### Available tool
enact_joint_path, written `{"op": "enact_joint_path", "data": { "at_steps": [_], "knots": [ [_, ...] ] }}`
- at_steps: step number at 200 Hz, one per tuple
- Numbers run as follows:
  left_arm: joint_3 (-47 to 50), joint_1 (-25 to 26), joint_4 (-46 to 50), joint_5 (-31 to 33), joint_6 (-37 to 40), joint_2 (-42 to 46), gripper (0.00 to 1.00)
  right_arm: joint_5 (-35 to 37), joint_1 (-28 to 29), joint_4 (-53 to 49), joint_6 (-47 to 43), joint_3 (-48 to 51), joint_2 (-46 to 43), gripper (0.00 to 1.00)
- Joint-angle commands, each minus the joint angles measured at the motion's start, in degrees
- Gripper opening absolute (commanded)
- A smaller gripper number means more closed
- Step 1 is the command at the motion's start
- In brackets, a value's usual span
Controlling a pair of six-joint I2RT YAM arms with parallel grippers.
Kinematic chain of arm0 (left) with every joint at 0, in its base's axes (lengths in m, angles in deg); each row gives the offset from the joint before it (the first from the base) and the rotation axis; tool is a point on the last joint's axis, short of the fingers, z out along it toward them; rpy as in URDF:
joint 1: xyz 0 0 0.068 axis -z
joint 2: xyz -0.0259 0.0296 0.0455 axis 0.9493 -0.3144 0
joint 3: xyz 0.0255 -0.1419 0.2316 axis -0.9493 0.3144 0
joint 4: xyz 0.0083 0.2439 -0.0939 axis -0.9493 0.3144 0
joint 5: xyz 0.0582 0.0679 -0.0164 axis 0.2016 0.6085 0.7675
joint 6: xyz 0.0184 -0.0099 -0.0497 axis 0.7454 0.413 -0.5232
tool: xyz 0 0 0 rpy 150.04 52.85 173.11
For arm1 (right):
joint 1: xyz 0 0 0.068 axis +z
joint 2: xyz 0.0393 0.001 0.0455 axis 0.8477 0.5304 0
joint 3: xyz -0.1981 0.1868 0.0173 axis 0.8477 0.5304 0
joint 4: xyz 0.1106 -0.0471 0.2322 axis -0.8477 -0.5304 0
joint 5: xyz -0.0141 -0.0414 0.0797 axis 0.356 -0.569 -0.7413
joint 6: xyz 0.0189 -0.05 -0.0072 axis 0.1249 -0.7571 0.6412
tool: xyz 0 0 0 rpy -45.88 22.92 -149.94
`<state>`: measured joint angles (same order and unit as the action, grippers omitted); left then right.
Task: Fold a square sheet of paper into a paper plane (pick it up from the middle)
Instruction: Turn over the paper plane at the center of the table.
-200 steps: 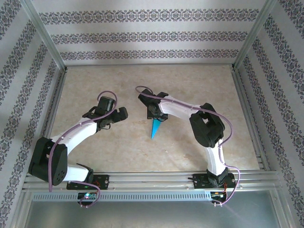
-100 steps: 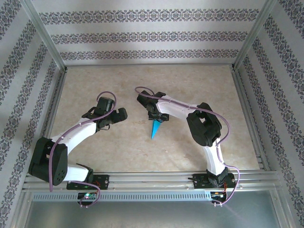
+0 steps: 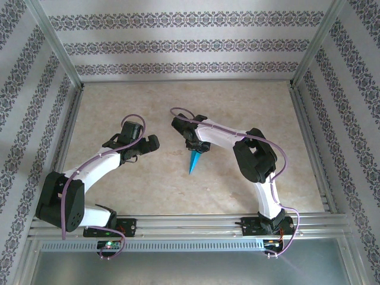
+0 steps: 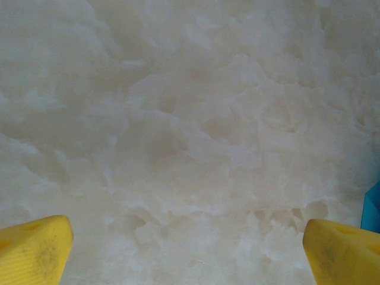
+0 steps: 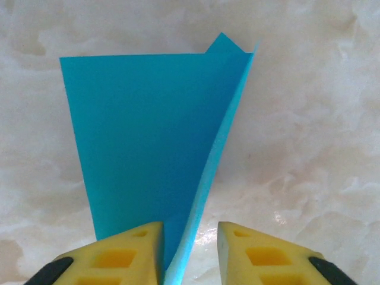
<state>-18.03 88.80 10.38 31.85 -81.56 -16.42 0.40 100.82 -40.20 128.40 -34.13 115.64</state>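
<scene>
**A:** Quick pass, near edge first. What's on my left arm?

**B:** My left gripper (image 3: 147,144) hangs over bare tabletop (image 3: 148,190), left of centre, jaws spread wide and holding nothing. On its wrist camera the yellow fingers (image 4: 35,249) sit in the two bottom corners with only marble between them.

**A:** And the teal thing?

**B:** The paper plane (image 3: 193,162) lies about mid-tabletop. Its nose points toward the near edge, and its wider end is toward the far edge, under my right gripper (image 3: 200,149).

**A:** Right jaws?

**B:** Narrow. On the wrist camera they straddle a raised layer of the plane. The paper leans against one pad and a gap shows beside the other, so I can't call it a pinch. The rest of the plane lies flat on the marble.
</scene>
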Motion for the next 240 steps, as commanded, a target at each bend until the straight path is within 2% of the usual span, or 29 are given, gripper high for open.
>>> {"op": "enact_joint_path", "data": {
  "at_steps": [1, 22, 59, 82, 119, 134, 189, 216, 240],
  "knots": [
    [-0.09, -0.91, 0.13, -0.26, 0.53, 0.82, 0.99, 2.36, -0.79, -1.18, 0.76, 0.8, -2.68, 0.16],
    [-0.03, -1.0, 0.13, 0.09, 0.53, 1.18, 0.99, 3.43, -1.2, -0.23, -0.29, 1.61, -4.78, 0.0],
    [-0.39, -1.82, 0.81, -0.07, 0.36, 2.18, 0.99, 3.21, -1.87, 2.64, -5.91, 1.02, -9.53, 0.0],
    [-0.68, -2.85, 1.6, -0.65, -0.61, 3.41, 0.99, -5.19, -2.8, 9.74, -11.51, 1.68, -13.02, 0.0],
    [0.04, -5.51, 1.07, -4.7, -3.25, 6.59, 0.99, -29.25, -5.01, 28.34, -14.32, 5.57, -15.09, 0.0],
    [0.87, -6.3, -0.09, -6.12, -4.61, 8.25, 0.99, -36.13, -5.52, 36.37, -13.06, 7.77, -14.77, 0.0],
    [5.14, -7.49, -4.99, -8.75, -8.04, 14.02, 1.0, -45.15, -7.79, 50.76, -7.13, 14.34, -9.4, 0.0],
    [7.14, -7.46, -10.77, -14.5, -10.15, 13.37, 0.99, -46.23, -8.94, 55.85, -4.98, 19.66, -8.27, 0.0],
    [6.97, -7.22, -14.81, -20.8, -11.47, 10.14, 0.93, -46.51, -9.95, 59.12, -3.79, 24.28, -7.68, 0.0]
  ]
}}
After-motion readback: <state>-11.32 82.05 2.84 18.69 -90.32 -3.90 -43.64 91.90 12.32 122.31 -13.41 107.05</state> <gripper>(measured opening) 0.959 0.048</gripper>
